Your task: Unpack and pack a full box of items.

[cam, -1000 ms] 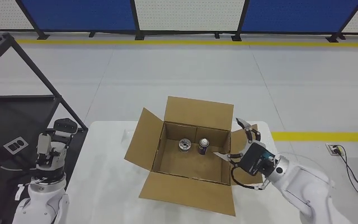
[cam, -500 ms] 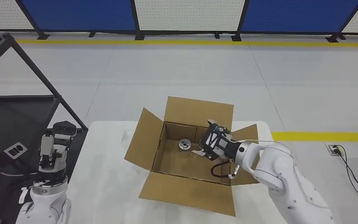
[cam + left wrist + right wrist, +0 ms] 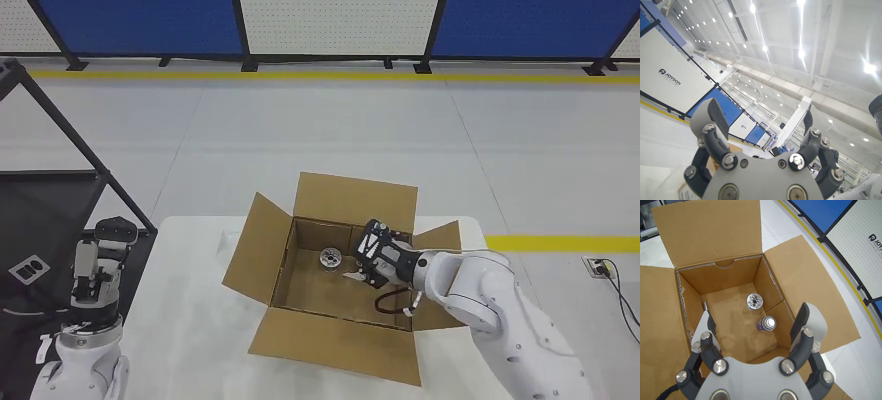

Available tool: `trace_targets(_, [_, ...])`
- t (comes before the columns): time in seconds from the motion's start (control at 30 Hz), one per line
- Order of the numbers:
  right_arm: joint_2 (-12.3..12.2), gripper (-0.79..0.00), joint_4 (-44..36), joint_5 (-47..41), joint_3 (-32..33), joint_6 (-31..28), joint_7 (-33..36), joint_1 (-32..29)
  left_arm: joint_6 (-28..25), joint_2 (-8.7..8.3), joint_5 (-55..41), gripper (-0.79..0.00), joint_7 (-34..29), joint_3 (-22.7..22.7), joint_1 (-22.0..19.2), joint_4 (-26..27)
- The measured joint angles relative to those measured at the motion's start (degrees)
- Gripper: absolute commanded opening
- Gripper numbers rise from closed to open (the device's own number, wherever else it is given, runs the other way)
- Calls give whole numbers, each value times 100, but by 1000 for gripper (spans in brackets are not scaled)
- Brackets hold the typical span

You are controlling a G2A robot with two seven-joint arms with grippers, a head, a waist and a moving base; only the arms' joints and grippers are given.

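Over the open box (image 3: 355, 200), the right gripper (image 3: 756, 310) hangs with fingers apart above a can (image 3: 766, 324) and spool (image 3: 754, 301); the left gripper (image 3: 761, 108), also spread, points upward.

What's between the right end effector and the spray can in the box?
Nothing. In the right wrist view, the open right end effector hangs above the upright spray can, with only air between them.

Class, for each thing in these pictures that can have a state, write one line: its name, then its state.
Box, open, all four flaps folded outward.
Spray can, upright inside the box, nozzle uncovered.
Metal spool, standing on end on the box floor.
Right gripper, jaws open, empty, above the box's inside.
Left gripper, jaws open, empty, pointing up.
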State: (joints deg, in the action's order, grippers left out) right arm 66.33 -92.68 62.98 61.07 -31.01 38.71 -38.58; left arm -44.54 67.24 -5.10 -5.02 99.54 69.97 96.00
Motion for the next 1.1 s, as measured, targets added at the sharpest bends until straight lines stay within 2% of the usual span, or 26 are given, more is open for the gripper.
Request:
trace_targets(0.13, [61,0,198,28,-259,281,286,56,8,0,0,0,1,0,4,7])
trace_targets(0.27, [198,0,690,-218,-669,584,1051,489,129,11,6,0,41,-3,96,125])
trace_targets(0.57, [498,0,1581,-707,-1271,1289,1934,1198,109,31,12,0,72,-19,175,183])
trace_targets(0.73, [598,0,2013,-997,-1376,1374,2086,1422,97,47,37,0,171,-16,177,186])
trace_targets(0.87, [702,0,2370,-826,-1531,1836,2017,1558,90,60,61,0,258,-9,171,202])
trace_targets(1.1, [882,0,2993,-1091,-1741,1769,1896,1846,82,80,108,0,369,28,201,214])
